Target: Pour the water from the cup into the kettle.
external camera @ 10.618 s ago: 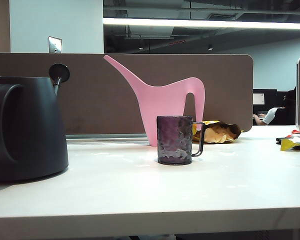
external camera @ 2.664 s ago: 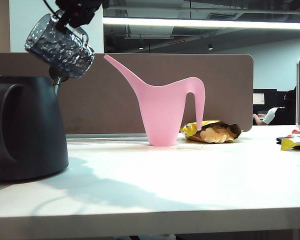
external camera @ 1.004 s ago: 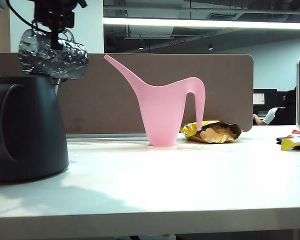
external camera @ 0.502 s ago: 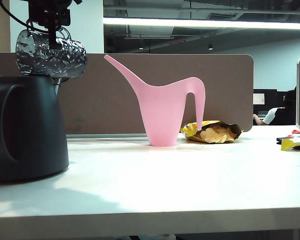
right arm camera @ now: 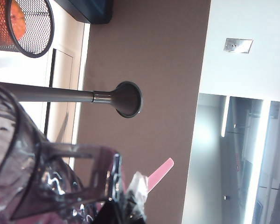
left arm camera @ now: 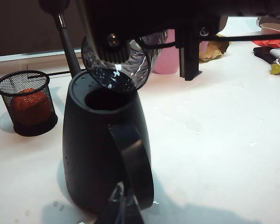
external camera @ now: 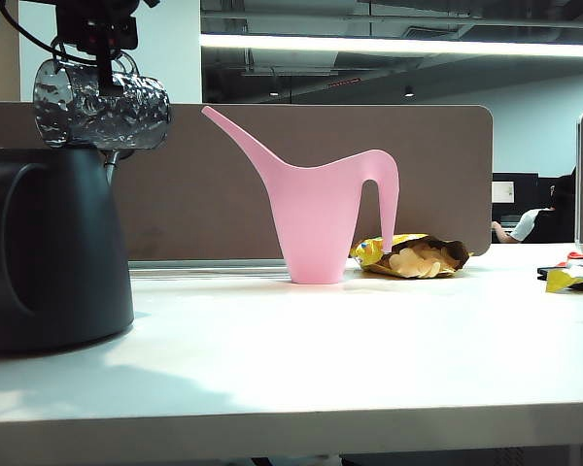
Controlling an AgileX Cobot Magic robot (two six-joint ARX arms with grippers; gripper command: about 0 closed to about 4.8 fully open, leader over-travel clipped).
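The dimpled glass cup (external camera: 102,102) hangs on its side above the black kettle (external camera: 49,252), its mouth towards the left. In the left wrist view the cup (left arm camera: 116,65) has its mouth just over the kettle's (left arm camera: 107,154) top opening, with droplets on the glass. My right gripper (external camera: 105,70) reaches in level, shut on the cup's thin handle; the right wrist view shows the cup (right arm camera: 37,177) next to that gripper (right arm camera: 123,205) and the kettle's long spout behind. My left gripper (left arm camera: 123,210) is shut, low in front of the kettle's handle.
A pink watering can (external camera: 321,214) stands mid-table before the brown partition (external camera: 447,175). A snack bag (external camera: 413,254) lies to its right, and wrappers (external camera: 573,277) at the far right. A black mesh basket (left arm camera: 25,102) with something orange stands beside the kettle.
The cup has gone from upright on the table to lying on its side over the kettle. Over the last second it rolled only slightly. The left arm stayed still.
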